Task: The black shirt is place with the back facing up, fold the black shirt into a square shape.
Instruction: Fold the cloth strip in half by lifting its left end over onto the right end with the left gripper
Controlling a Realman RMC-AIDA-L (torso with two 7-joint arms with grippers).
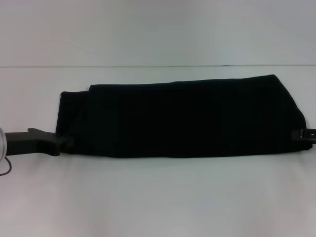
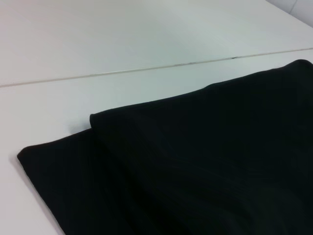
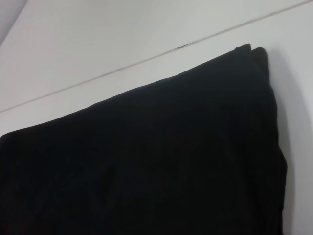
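Observation:
The black shirt (image 1: pixel 177 118) lies on the white table (image 1: pixel 158 197), folded into a long band that runs left to right, with an under layer sticking out at its left end. My left gripper (image 1: pixel 65 142) reaches in from the left and meets the shirt's near left corner. My right gripper (image 1: pixel 302 134) shows only as a small black part at the shirt's near right corner, at the picture's edge. The left wrist view shows the shirt's left end (image 2: pixel 195 166) with its layered edges. The right wrist view shows its right end (image 3: pixel 146 161). Neither wrist view shows its own gripper.
A thin seam (image 1: pixel 148 66) runs across the table behind the shirt. It also shows in the left wrist view (image 2: pixel 146 68) and the right wrist view (image 3: pixel 146 58). White table surface lies in front of and behind the shirt.

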